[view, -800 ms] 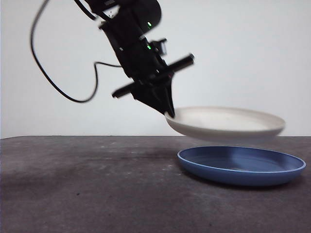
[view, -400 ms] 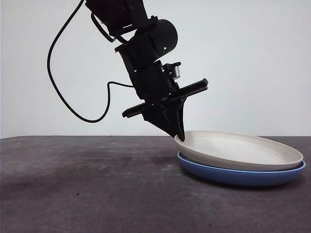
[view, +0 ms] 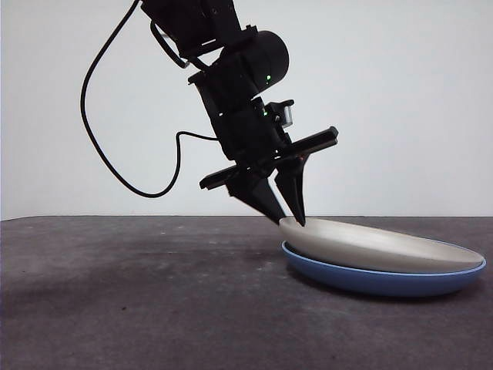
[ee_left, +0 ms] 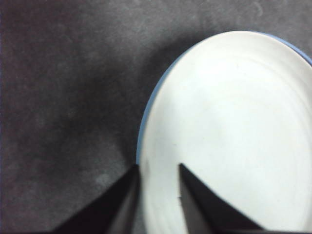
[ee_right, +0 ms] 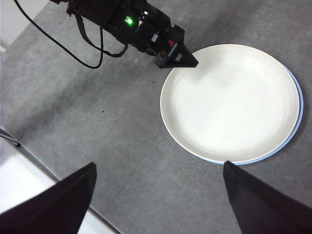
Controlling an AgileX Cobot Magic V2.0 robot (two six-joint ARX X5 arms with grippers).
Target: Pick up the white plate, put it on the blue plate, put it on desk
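The white plate (view: 377,243) lies nested in the blue plate (view: 370,281) on the desk (view: 139,293), at the right of the front view. My left gripper (view: 290,222) is at the white plate's left rim, its jaws open with the rim between them. The left wrist view shows the white plate (ee_left: 229,122) with the rim between the parted jaws of that gripper (ee_left: 158,165), and a thin blue edge (ee_left: 142,131) beside it. My right gripper (ee_right: 158,165) is open and empty, high above the desk. Its view shows the white plate (ee_right: 229,102), the blue rim (ee_right: 298,117) and the left gripper (ee_right: 187,62).
A black cable (view: 100,146) hangs from the left arm. The desk's near edge and a white surface (ee_right: 29,195) beyond it show in the right wrist view. Bare desk lies left of the plates.
The left gripper lowered the white plate onto the blue plate. The plate now lies flatter in it, and the jaws have parted around the rim.
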